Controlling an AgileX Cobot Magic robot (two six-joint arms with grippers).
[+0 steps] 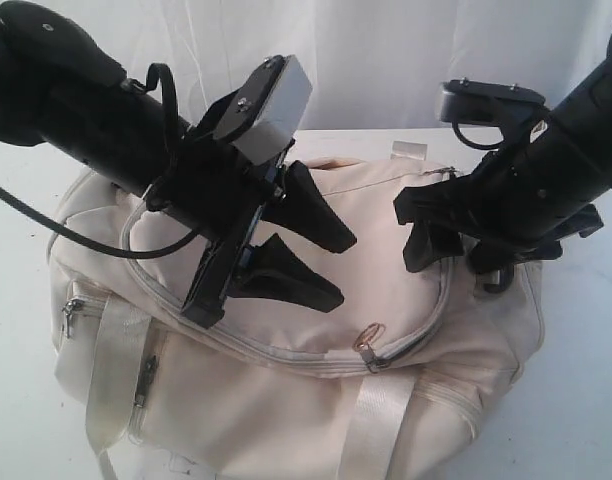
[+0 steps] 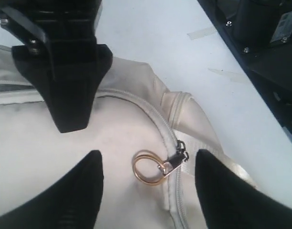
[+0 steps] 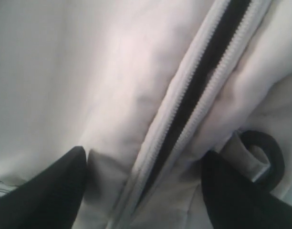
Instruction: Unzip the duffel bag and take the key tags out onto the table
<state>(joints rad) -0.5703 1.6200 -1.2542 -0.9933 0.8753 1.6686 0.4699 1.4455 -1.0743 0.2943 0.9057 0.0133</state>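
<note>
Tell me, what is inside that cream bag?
Only a dark slit shows where the zipper gapes on the duffel bag. Whatever lies inside, key tags included, is covered by the fabric.

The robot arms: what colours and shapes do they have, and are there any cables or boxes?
Both are black with thick rounded links. The left arm carries a light grey box at its wrist and a thin black cable. The right arm has a flat black bracket. The left end effector and right end effector each have two black, tapering wedge fingers.
</note>
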